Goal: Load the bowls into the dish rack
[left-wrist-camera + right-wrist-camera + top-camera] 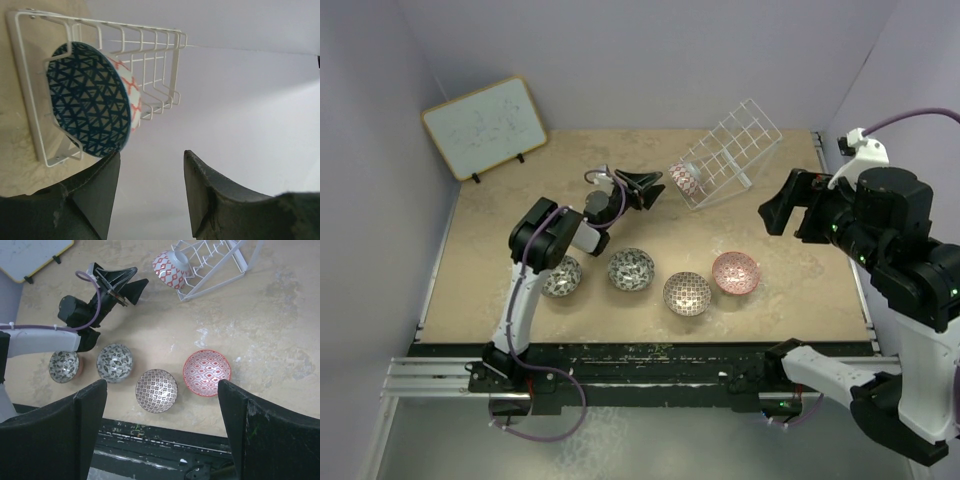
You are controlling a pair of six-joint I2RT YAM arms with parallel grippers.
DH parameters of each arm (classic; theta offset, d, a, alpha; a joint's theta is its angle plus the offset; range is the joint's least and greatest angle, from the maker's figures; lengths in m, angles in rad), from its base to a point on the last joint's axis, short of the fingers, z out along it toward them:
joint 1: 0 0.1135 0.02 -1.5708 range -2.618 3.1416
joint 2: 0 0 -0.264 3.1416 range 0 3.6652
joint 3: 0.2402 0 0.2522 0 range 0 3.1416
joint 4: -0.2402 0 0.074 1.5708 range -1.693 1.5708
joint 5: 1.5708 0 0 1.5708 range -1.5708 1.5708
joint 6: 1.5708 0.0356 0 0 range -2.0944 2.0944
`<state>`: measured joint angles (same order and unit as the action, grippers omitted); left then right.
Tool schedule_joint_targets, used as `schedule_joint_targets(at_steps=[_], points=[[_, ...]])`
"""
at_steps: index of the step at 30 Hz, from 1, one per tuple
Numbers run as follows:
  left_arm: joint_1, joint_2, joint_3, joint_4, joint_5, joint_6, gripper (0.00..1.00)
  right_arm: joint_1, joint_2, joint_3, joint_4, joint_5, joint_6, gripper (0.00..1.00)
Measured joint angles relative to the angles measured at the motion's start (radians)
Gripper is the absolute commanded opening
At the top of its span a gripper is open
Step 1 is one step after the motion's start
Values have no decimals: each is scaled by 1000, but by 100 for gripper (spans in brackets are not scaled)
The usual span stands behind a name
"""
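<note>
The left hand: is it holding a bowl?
No, the left hand is open and empty; the blue bowl sits in the rack beyond it.

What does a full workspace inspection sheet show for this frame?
Surface: beige table, faintly stained.
Job's things: dish rack tilted, blue bowl in it; grey-white bowls, lattice bowl and pink bowl on the table, apart.
Clutter: whiteboard leaning, far left.
Tools: left tool open, empty, facing the rack; right tool open, empty, above the table.
Cables: purple cables along both arms.
Surroundings: plain walls; nothing else seen.
</note>
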<state>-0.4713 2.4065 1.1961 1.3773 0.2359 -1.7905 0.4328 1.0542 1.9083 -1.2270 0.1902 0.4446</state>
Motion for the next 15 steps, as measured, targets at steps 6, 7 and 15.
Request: schedule_joint_targets(at_steps=[6, 7, 15], points=[[1, -99, -1, -85, 47, 50, 58, 0, -27, -2, 8, -4, 0, 94], [1, -121, -4, -99, 54, 59, 58, 0, -28, -2, 9, -4, 0, 94], [13, -227, -16, -173, 121, 118, 58, 0, -29, -1, 10, -4, 0, 94]])
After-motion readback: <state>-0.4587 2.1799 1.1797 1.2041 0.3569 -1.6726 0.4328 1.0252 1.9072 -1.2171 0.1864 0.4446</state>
